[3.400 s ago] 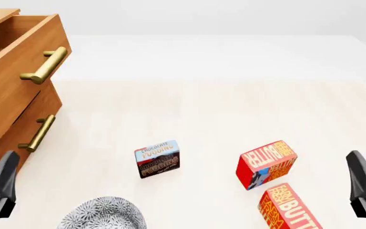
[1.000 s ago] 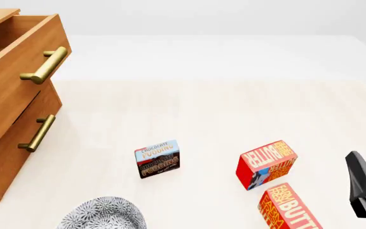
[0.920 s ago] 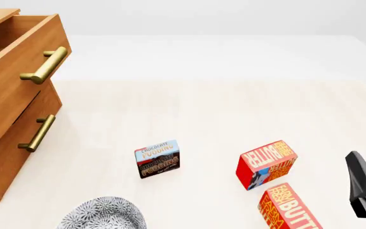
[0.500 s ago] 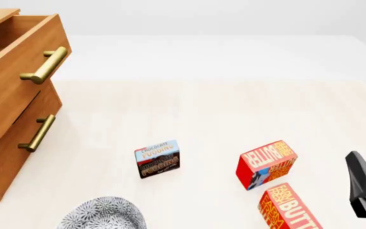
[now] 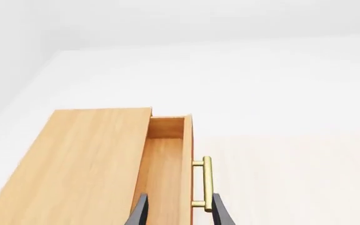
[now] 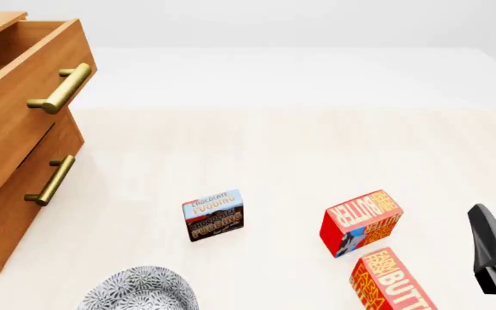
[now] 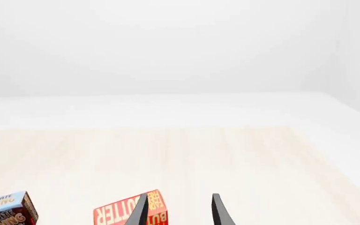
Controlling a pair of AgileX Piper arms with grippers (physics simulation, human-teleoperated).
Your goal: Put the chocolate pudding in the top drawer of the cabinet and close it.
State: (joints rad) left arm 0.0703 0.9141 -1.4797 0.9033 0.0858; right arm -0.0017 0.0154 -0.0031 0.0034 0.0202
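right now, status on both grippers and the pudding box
Left gripper open above the pulled-out top drawer, empty. Right gripper open, idle. Small blue-and-brown chocolate pudding box on the table, untouched. Red butter boxes sit beside it, apart.

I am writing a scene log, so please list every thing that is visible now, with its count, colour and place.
cabinet: one, orange-brown wood, far left of the table.
top drawer: one, pulled open, brass bar handle, light wood inside, nothing seen in it.
lower drawer: one, shut, brass bar handle.
chocolate pudding: one, light-blue and dark-brown box, near the table's front centre.
butter boxes: two, red, right of the pudding, one nearer the front edge.
patterned bowl: one, grey-white, front edge, cut off.
left gripper: black, open, above the top drawer.
right gripper: black, open, at the right edge.
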